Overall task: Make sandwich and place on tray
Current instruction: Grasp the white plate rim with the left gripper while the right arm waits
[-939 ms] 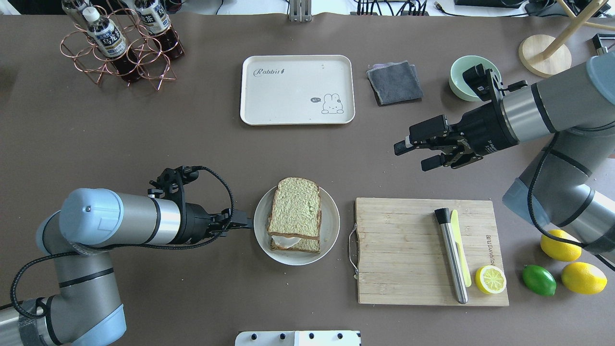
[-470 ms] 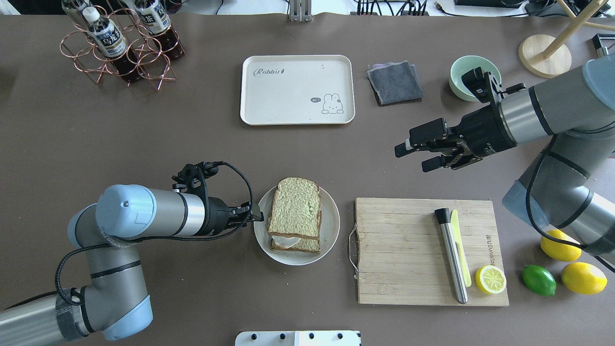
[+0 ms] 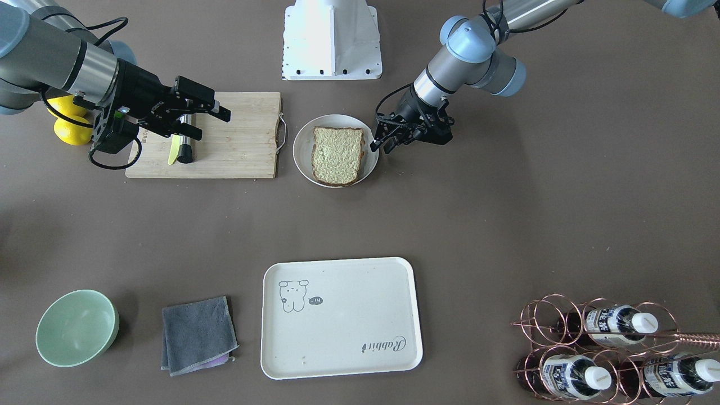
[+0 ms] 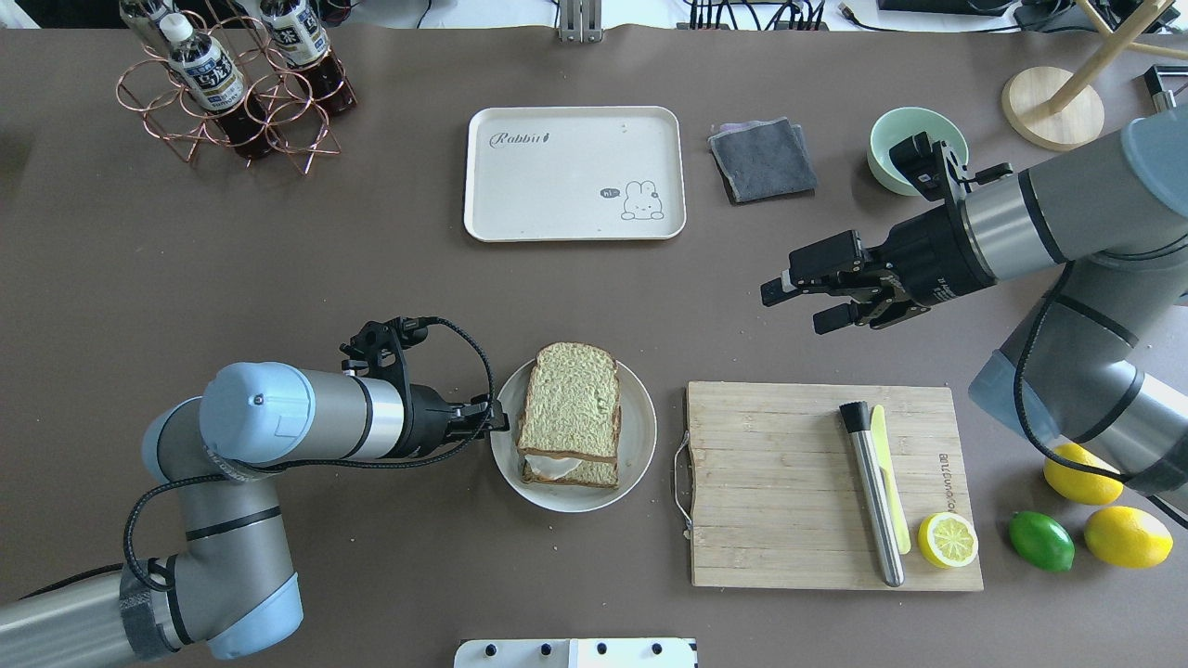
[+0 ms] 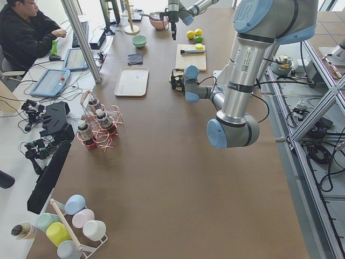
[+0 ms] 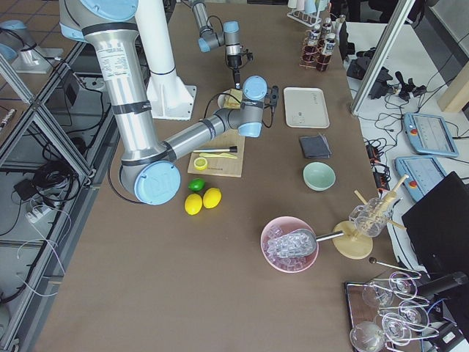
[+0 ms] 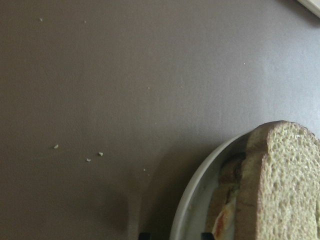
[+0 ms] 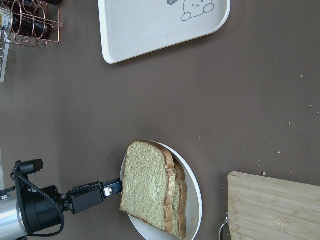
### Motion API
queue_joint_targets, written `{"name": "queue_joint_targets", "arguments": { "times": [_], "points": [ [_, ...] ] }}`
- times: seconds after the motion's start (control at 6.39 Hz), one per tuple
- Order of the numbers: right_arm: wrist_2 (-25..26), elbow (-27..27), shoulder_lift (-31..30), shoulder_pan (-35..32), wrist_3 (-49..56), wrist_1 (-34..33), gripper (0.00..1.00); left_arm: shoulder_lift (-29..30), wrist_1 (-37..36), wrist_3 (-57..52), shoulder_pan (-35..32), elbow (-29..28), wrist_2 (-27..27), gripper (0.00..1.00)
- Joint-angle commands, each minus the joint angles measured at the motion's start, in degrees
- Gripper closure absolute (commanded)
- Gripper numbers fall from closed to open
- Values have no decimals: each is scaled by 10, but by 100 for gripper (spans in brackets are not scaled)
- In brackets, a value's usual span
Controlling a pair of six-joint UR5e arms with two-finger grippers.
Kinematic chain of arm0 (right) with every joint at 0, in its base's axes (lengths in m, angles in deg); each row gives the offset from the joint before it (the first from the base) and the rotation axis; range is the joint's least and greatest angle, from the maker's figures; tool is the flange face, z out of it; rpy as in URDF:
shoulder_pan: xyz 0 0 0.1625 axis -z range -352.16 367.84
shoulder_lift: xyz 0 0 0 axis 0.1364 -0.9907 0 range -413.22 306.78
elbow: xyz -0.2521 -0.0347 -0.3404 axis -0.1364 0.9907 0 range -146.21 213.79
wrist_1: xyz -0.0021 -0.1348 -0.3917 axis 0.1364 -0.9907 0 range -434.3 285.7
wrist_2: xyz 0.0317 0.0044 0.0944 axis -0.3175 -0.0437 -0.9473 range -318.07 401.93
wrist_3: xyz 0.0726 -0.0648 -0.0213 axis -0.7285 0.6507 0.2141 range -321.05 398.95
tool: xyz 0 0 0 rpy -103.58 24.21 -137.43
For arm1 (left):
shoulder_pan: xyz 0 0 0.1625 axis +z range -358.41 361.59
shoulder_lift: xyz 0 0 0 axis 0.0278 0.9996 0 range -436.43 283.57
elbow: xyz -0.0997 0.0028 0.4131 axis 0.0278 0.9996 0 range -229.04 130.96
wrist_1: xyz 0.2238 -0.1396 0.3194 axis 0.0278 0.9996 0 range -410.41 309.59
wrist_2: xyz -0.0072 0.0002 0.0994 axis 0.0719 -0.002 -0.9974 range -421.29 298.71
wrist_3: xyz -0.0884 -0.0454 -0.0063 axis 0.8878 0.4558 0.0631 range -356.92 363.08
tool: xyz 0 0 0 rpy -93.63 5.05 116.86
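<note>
The sandwich [image 4: 571,422] lies on a round white plate [image 4: 640,436]: two bread slices with white egg [image 4: 548,467] showing at the near edge. My left gripper [image 4: 498,419] is at the plate's left rim. In the left wrist view its two dark tips straddle the rim [image 7: 195,200] with a gap, so it is open, and the sandwich [image 7: 280,185] is just beyond. My right gripper [image 4: 798,301] hovers open and holds nothing, above the table beyond the cutting board. The cream tray [image 4: 557,186] sits bare at the far middle.
A wooden cutting board [image 4: 770,482] right of the plate carries a metal tool [image 4: 877,501], a yellow knife and a lemon half [image 4: 948,540]. Lemons and a lime [image 4: 1041,541] lie further right. A grey cloth [image 4: 763,159], green bowl [image 4: 886,158] and bottle rack [image 4: 232,88] stand at the back.
My left arm has lowered its gripper a little at the plate's left rim. The right arm has barely shifted.
</note>
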Motion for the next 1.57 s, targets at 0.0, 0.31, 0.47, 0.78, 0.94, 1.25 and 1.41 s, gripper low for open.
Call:
{"name": "queue_joint_targets", "arguments": {
  "times": [0.0,0.31,0.47,0.78,0.94,1.25,1.41],
  "points": [
    [-1,1,0,0,0,0,0,2,0,0,17,-4,-21,60],
    [0,0,0,0,0,0,0,1,0,0,17,-6,-22,92],
    [0,0,0,0,0,-1,0,2,-1,0,17,-5,-22,100],
    [-2,1,0,0,0,-1,0,1,-1,0,14,-2,-22,100],
    [-3,1,0,0,0,0,0,1,-1,0,12,4,-18,100],
    [-4,-3,1,-2,0,1,0,1,-19,1,4,33,-16,100],
    [1,-5,-1,-9,0,1,0,10,-43,4,-11,35,-18,100]
  ]
}}
